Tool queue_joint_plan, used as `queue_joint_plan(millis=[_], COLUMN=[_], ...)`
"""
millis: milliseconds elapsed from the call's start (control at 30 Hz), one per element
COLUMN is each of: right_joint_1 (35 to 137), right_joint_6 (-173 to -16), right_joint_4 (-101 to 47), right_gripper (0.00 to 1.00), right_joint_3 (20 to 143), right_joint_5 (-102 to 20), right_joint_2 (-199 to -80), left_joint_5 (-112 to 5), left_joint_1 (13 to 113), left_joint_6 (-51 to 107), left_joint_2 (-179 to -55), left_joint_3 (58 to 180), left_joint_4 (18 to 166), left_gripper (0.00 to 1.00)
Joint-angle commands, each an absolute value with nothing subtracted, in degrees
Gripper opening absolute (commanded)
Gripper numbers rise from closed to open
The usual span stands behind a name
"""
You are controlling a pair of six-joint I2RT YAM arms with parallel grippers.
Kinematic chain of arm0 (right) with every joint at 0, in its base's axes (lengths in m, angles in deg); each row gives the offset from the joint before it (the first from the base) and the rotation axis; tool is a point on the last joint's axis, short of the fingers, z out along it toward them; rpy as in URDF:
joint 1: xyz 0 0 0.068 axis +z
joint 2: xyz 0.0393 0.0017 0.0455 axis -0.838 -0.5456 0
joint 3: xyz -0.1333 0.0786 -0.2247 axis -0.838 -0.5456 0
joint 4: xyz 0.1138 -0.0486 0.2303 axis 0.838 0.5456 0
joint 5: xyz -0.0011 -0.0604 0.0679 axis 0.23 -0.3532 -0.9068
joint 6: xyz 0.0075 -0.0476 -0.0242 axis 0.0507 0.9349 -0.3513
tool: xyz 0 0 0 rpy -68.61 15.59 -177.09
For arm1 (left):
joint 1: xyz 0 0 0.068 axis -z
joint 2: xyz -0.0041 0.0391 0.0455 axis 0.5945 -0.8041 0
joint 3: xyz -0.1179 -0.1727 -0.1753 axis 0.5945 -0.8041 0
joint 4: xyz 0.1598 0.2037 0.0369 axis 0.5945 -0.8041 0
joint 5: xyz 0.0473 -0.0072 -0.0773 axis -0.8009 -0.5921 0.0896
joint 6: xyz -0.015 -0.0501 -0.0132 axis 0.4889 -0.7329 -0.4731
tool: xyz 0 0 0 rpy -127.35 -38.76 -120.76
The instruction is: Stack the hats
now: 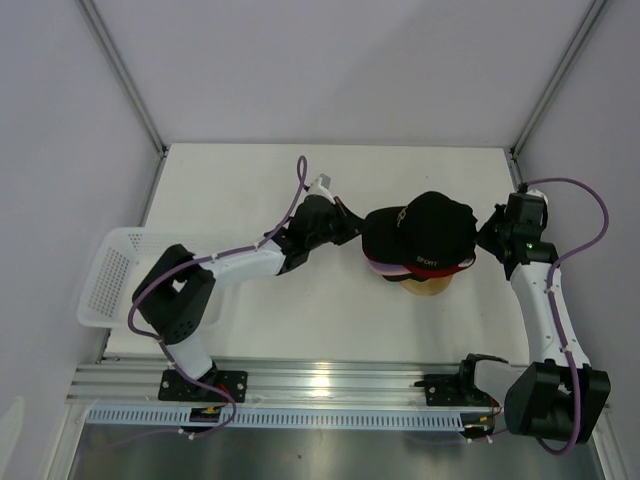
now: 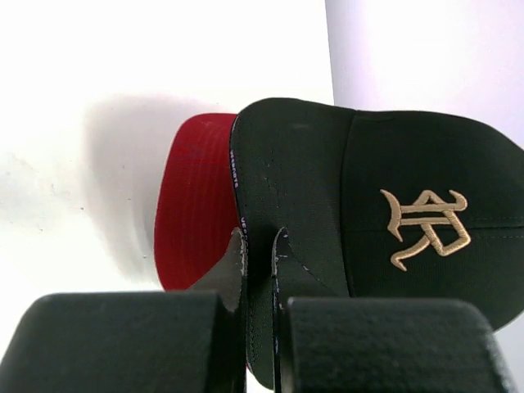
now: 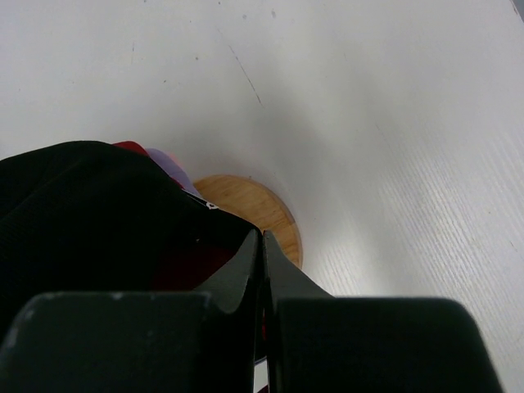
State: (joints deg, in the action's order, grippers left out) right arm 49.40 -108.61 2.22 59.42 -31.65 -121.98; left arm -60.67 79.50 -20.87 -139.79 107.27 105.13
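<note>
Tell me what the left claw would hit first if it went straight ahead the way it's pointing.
The black cap: the left claw is shut on its brim, and the crown with the gold emblem lies straight ahead. What sits behind the crown, the picture doesn't show.

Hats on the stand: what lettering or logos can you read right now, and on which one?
"SPORT": white letters on the near side of the black cap, top view.
Gold monogram on a black cap's front, left wrist view: interlaced letters, not readable with certainty.
White print along that cap's brim edge: too small to read.
Right wrist view: no text.
</note>
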Motion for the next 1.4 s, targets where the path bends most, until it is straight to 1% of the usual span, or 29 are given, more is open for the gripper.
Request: queue_joint_plan(millis=[0,167,467,567,733,833,933,967,1033,1067,1100,1133,1167,1233,1267,1367], right_joint_1=[48.67,48.67,48.67,48.58,48.5,48.58,48.5,48.49,48.49,48.49,48.49,48.49,48.49,48.41,48.41,48.32], right_joint_6=[-107.67,-108.81,-110.84,-111.1,-110.05,-109.34,-108.47,-107.85,-107.41,-107.15,-106.62,-106.36,-105.74,-105.56,-105.48,-105.91], right_joint_4=[10.63,9.23,6.85,7.11,6.94,7.38,8.43,9.04,9.49,10.1,10.19,10.28,9.93,10.1,10.02,10.02], right_gripper=[0.0,0.0,0.0,0.0,0.0,0.03,0.11,0.15,0.19,0.23,0.25,0.27,0.32,0.34,0.34,0.38], right_joint_3=[56.79,54.07,50.46,50.46,52.21,53.88,55.29,56.43,57.66,59.15,59.86,60.47,61.44,62.15,62.41,62.59], right_joint_5=[-25.55,-26.51,-26.95,-26.6,-26.34,-27.13,-27.3,-27.22,-27.3,-27.48,-28.18,-28.62,-29.41,-29.76,-30.03,-29.68], right_joint_2=[-121.19,-121.71,-122.77,-122.15,-119.61,-119.16,-118.46,-118.11,-116.97,-116.53,-116.0,-115.56,-114.6,-113.89,-113.63,-113.8], left_joint_5=[-74.82,-73.86,-74.65,-75.44,-74.82,-74.21,-72.19,-70.79,-69.38,-68.76,-68.24,-67.97,-67.62,-65.87,-65.07,-62.09], left_joint_1=[78.05,78.31,78.57,78.75,78.84,78.75,79.01,79.19,79.28,79.28,79.28,79.28,79.28,79.28,79.19,79.19], left_joint_6=[-5.64,-7.04,-7.14,-7.4,-5.39,-3.02,-0.56,-0.11,1.81,2.52,3.66,5.94,6.74,9.37,9.73,9.56], left_joint_2=[-143.99,-145.92,-149.35,-148.22,-143.03,-138.2,-133.02,-131.61,-127.39,-125.99,-124.67,-122.31,-121.24,-119.39,-119.21,-120.43], left_joint_3=[100.49,98.99,100.13,99.34,95.92,94.33,93.63,93.02,92.83,93.1,94.14,95.02,96.86,99.86,101.95,106.19], left_joint_4=[77.48,76.68,78.97,79.32,84.24,86.87,88.02,88.89,89.43,90.21,91.61,91.89,91.8,93.81,94.61,98.65], left_gripper=[0.01,0.01,0.01,0.01,0.01,0.01,0.01,0.01,0.07,0.12,0.24,0.31,0.44,0.53,0.6,0.66])
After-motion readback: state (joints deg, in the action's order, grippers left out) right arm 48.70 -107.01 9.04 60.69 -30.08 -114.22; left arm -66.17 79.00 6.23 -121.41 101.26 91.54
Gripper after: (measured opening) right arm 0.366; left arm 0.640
